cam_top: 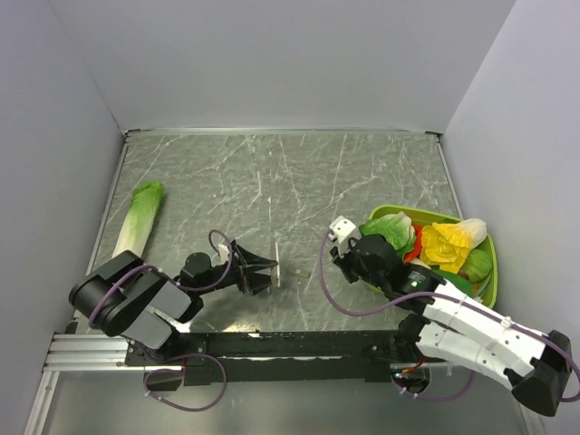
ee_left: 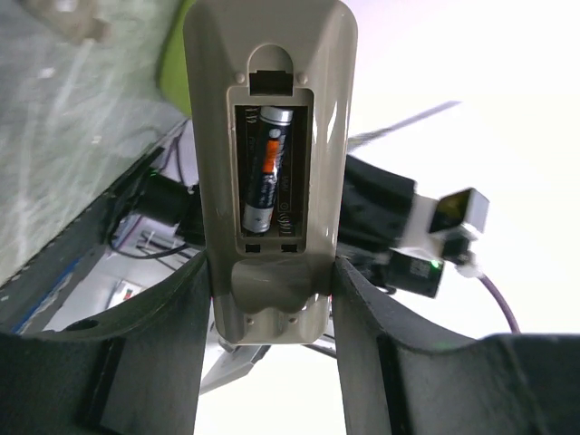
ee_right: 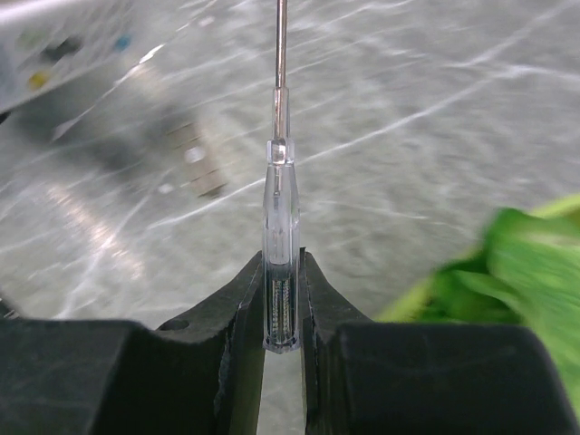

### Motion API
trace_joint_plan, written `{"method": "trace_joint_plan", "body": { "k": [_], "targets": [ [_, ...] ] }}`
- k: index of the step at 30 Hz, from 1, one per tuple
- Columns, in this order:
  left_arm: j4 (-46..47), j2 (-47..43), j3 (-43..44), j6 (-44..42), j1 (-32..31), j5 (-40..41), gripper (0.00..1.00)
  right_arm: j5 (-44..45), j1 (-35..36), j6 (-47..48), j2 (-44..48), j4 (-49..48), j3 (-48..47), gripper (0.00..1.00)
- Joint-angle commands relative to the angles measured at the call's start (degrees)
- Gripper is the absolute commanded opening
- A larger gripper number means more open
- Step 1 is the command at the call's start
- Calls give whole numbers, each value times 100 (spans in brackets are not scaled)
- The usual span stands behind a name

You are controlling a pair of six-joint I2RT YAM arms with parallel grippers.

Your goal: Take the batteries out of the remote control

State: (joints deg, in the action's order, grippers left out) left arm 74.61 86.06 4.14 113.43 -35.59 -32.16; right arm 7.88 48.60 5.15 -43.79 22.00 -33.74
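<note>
Our left gripper pinches the rigid remote control, the right gripper a thin probe. We judge the slick battery, just beyond the left grip, needs levering at one end.

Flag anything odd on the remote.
The remote control, clamped by the left gripper, has its back cover off and the bay half empty: one battery fills one slot, and the slot beside it shows bare contacts. Nothing looks damaged.
</note>
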Motion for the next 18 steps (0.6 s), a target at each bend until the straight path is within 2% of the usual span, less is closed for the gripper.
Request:
{"method": "trace_joint_plan", "body": {
  "k": [1, 6, 15, 18],
  "targets": [
    [3236, -597, 148, 496, 79, 263, 1, -1121, 141, -312, -270, -291, 15, 0],
    [3244, -697, 228, 303, 123, 210, 1, -1561, 246, -506, -358, -679, 78, 0],
    [3209, -389, 271, -66, 158, 8, 1, -1131, 291, -488, -508, -372, -186, 0],
    [2798, 5, 368, -389, 368, -421, 1, -1034, 299, -497, -367, -346, -177, 0]
  ]
}}
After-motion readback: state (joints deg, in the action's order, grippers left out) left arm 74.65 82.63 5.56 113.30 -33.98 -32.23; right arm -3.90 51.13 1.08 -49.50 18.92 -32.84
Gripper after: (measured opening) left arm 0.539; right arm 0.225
